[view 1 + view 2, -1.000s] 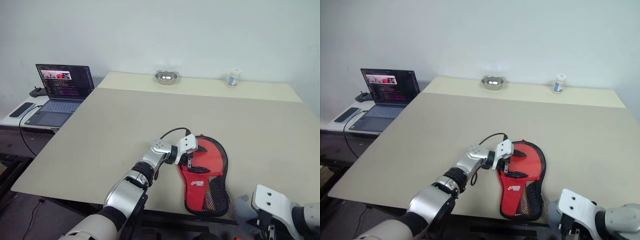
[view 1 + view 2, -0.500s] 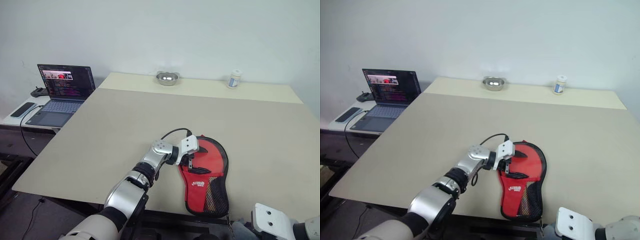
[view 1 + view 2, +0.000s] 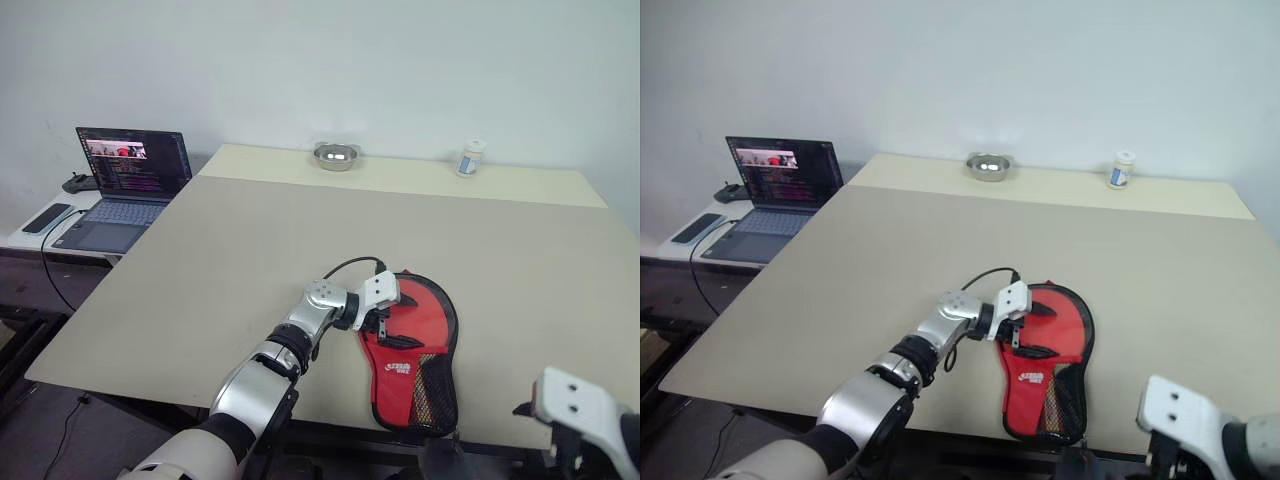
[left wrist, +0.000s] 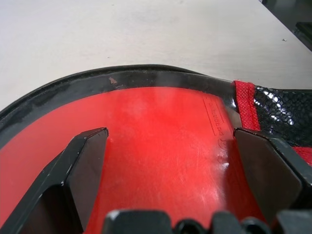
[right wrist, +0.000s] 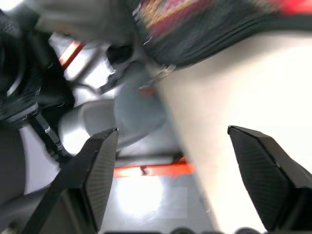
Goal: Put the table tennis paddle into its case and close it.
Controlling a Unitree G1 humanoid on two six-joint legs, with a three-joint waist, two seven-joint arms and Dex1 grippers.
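Observation:
The case lies flat near the table's front edge, red side with the black mesh pocket and white logo up, its round end away from me. My left gripper reaches in from the left over that round end. In the left wrist view it stands open, both fingers spread over the red face of the paddle in the case and holding nothing. My right gripper is open and empty off the table's front right edge, with the case's narrow end blurred beyond it. The paddle is in the case, its red face showing in the round end.
The beige table stretches wide behind the case. A steel bowl and a small white jar stand at its far edge. A laptop and a phone sit on a low side table to the left.
My right hand dipped below the table's front edge, then came back up further to the right. The left gripper and the case have stayed put.

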